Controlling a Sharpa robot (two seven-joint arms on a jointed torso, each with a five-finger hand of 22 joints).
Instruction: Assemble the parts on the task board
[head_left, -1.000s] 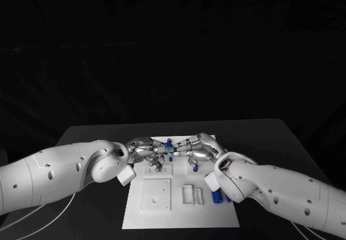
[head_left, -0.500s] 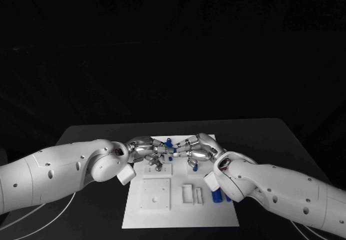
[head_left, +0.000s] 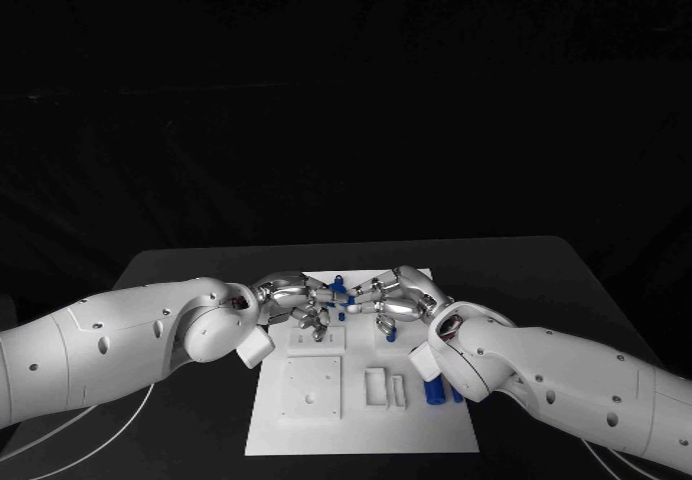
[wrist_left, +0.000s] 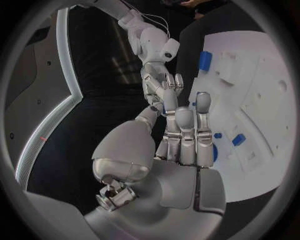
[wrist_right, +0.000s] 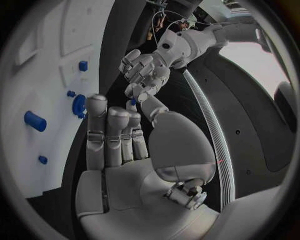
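The white task board (head_left: 361, 425) lies in the middle of the table. My left hand (head_left: 293, 297) and right hand (head_left: 392, 299) meet fingertip to fingertip over its far end. Between them stands a small blue part (head_left: 336, 289). In the right wrist view a sliver of that blue part (wrist_right: 132, 102) shows where the left hand (wrist_right: 144, 70) meets my right thumb. I cannot tell which hand grips it. In the left wrist view the left hand (wrist_left: 184, 135) has its fingers stretched over the board (wrist_left: 262, 95), with the right hand (wrist_left: 162, 87) just beyond.
A blue cylinder (head_left: 437, 392) lies on the board's right side, close under my right forearm. A raised square plate (head_left: 310, 390) and white slotted blocks (head_left: 378, 388) sit on the near half. Several small blue pieces (wrist_right: 82, 65) stand in the board.
The two hands have stayed where they were over the board's far end. The parts on the board lie as before.
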